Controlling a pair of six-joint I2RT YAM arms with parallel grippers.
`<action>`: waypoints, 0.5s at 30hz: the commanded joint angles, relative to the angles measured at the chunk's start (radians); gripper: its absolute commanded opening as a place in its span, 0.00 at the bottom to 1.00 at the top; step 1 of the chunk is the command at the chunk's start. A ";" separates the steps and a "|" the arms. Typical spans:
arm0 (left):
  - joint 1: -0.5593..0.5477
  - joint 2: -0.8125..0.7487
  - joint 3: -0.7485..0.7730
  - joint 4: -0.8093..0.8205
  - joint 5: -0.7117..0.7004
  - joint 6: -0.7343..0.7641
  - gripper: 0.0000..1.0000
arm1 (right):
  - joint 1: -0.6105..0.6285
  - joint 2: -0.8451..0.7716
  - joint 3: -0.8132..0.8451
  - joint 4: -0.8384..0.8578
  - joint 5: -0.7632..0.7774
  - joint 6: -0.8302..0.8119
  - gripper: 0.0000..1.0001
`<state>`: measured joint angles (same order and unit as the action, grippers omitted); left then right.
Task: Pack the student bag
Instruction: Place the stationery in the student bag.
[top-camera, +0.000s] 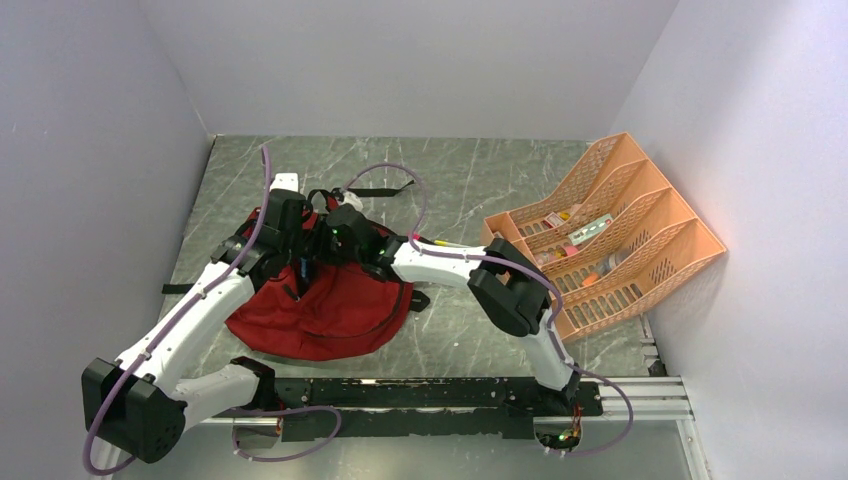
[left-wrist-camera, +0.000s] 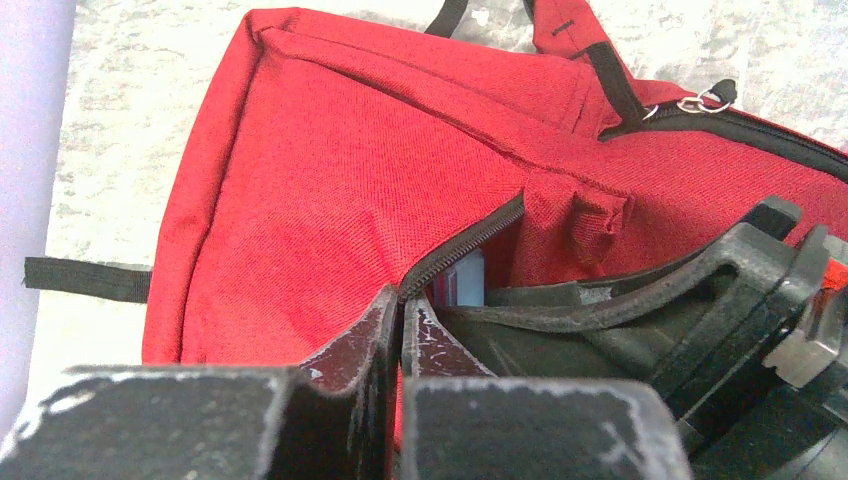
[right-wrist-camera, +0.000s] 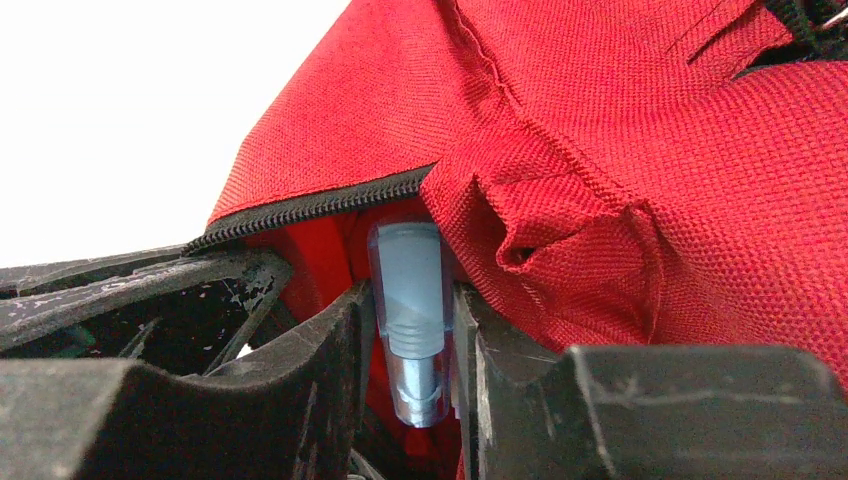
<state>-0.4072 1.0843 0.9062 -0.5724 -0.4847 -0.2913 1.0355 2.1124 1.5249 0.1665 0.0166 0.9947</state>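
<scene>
Red student bag (right-wrist-camera: 650, 200) opens against right jaws — around, perhaps, a pen (right-wrist-camera: 408, 290).

A robot lab cell: plain white walls (top-camera: 420, 60) box in a marble-look table (top-camera: 480, 170) with 2 arms (top-camera: 190, 320) bolted to a rail (top-camera: 440, 392).

Dark red, coarse-woven cloth on the student bag (top-camera: 300, 325), with black zipper trim (right-wrist-camera: 310, 205) and black straps (left-wrist-camera: 85, 278). Grey-green marbling with pale veins across the bench (top-camera: 480, 170). Orange lattice plastic for the desk organiser (top-camera: 640, 255). White arm links (top-camera: 190, 320), black joints (top-camera: 510, 295), purple cables (top-camera: 266, 175). Matt black, white-scuffed left tool (left-wrist-camera: 400, 330) and right tool (right-wrist-camera: 412, 320); translucent blue-grey capped tube (right-wrist-camera: 405, 265).
</scene>
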 joint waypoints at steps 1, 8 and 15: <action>0.015 -0.023 0.003 0.046 -0.006 0.004 0.05 | 0.003 -0.014 0.022 -0.015 0.039 -0.038 0.38; 0.018 -0.021 0.003 0.046 -0.004 0.004 0.05 | 0.003 -0.036 0.023 -0.042 0.048 -0.065 0.41; 0.018 -0.020 0.003 0.045 -0.007 0.003 0.05 | 0.003 -0.166 -0.107 -0.008 0.079 -0.139 0.40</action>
<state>-0.4026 1.0843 0.9058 -0.5720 -0.4835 -0.2913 1.0355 2.0804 1.5021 0.1444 0.0418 0.9287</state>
